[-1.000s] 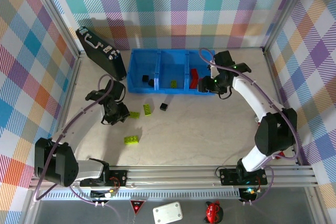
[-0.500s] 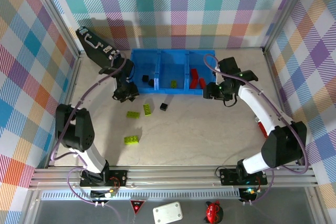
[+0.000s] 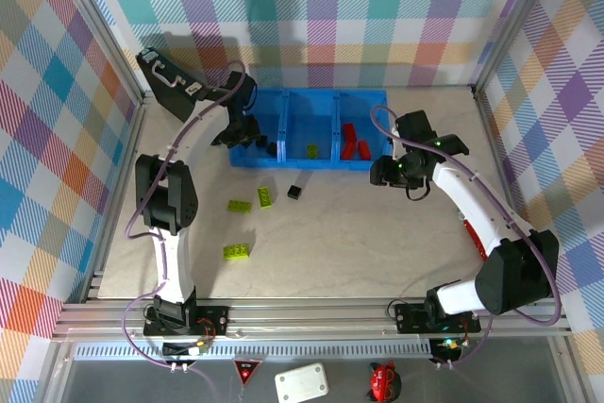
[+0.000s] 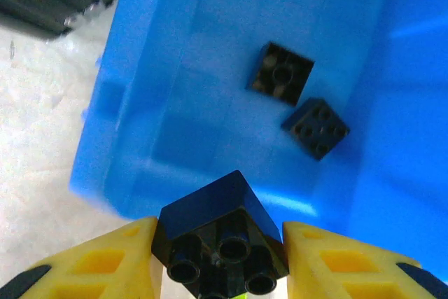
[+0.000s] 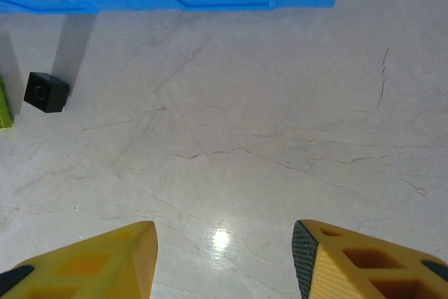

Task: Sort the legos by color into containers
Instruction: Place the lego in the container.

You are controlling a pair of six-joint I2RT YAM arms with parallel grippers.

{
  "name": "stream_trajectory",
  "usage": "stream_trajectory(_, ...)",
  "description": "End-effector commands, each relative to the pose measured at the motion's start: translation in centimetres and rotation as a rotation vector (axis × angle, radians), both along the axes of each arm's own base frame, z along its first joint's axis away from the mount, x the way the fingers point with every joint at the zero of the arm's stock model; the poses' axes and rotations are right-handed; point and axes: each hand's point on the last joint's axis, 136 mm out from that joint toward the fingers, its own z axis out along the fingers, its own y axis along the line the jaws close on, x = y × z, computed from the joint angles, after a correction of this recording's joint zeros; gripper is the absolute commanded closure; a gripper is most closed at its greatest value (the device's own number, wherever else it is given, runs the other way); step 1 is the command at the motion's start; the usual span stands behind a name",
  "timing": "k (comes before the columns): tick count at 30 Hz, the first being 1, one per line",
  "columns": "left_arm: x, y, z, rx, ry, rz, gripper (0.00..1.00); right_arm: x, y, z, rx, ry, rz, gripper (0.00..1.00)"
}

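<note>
Partway: left end effector [image 4: 220, 260] gripping black lego [image 4: 218, 232] over tray [image 3: 311, 163]; right end effector [image 5: 224, 260] parted, empty. Three green legos [image 3: 266, 196], loose black lego [image 3: 294, 193] unsorted on table [image 3: 377, 243].

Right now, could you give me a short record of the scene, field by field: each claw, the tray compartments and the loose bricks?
left claw: shut on black brick, over left compartment
right claw: open, empty, over bare table
left compartment: two black bricks
middle compartment: one green brick
right compartment: red bricks
loose on table: three green bricks, one stray black brick
</note>
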Motion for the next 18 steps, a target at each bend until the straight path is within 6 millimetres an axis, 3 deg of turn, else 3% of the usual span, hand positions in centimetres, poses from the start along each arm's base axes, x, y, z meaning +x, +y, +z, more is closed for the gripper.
stream_trajectory(1, 0.7, 0.5, -0.6, 0.046, 0.029, -0.013, 0.56, -0.8, -0.2, 0.0, -0.007, 0.005, 0.000, 0.45)
stream_trajectory(11, 4.0, 0.2, -3.5, 0.081, 0.020, -0.007, 0.57, -1.0, -0.3, -0.6, -0.016, 0.017, 0.001, 0.45)
stream_trajectory(18, 4.5, 1.3, -5.2, 0.156, 0.034, 0.001, 0.56, -1.1, -0.4, -0.8, -0.019, 0.020, 0.005, 0.45)
